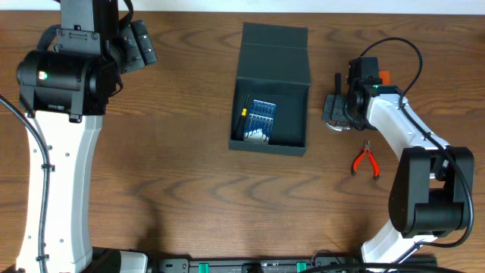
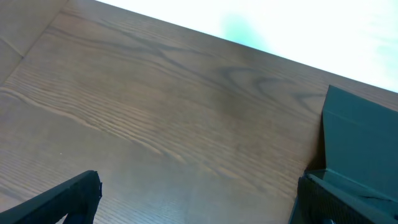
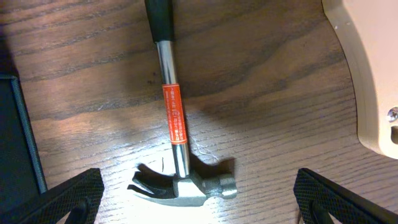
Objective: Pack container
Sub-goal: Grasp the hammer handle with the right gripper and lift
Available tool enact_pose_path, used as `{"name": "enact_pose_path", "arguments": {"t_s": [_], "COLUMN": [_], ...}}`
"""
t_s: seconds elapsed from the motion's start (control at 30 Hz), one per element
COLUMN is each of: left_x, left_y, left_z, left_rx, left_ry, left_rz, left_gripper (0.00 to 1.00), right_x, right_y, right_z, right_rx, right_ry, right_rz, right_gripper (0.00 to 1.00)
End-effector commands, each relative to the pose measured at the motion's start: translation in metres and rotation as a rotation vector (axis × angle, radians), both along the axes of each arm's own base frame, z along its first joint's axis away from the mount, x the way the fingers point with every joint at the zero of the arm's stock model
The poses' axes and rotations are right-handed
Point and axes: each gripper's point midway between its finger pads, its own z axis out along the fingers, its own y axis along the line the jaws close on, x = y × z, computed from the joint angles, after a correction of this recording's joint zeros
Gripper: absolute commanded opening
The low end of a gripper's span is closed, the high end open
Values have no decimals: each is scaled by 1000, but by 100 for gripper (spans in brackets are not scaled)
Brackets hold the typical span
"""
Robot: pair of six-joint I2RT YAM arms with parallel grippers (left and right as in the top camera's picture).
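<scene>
The dark teal-black container stands open at the table's centre, its flap lid folded back. A small blue screwdriver-set case lies inside it. My right gripper is open just right of the container, over a claw hammer that lies flat on the table. In the right wrist view the hammer's steel head sits between my open fingers, untouched. My left gripper is open and empty at the far left; its wrist view shows its fingers over bare wood, with the container at the right.
Red-handled pliers lie on the table in front of the right gripper. The container's wall shows at the left edge of the right wrist view. A pale cream object on the table fills that view's upper right.
</scene>
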Motion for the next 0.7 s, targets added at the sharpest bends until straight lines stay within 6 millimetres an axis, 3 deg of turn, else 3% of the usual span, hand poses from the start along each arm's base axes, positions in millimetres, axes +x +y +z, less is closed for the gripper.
{"name": "enact_pose_path", "arguments": {"t_s": [0.0,0.37,0.67], "left_x": [-2,-2,-2], "left_y": [4,4,4], "left_z": [4,4,4], "left_rx": [6,6,6], "left_ry": [-9,-9,-9], "left_rz": [15,15,15], "left_gripper": [99,98,99], "right_x": [5,-12,-13], "right_y": [6,14,25], "right_z": [-2,-51,-53], "right_rx": [9,1,-2], "right_ry": [-4,137,144], "right_rz": [-5,19,44], "right_gripper": [99,99,99]}}
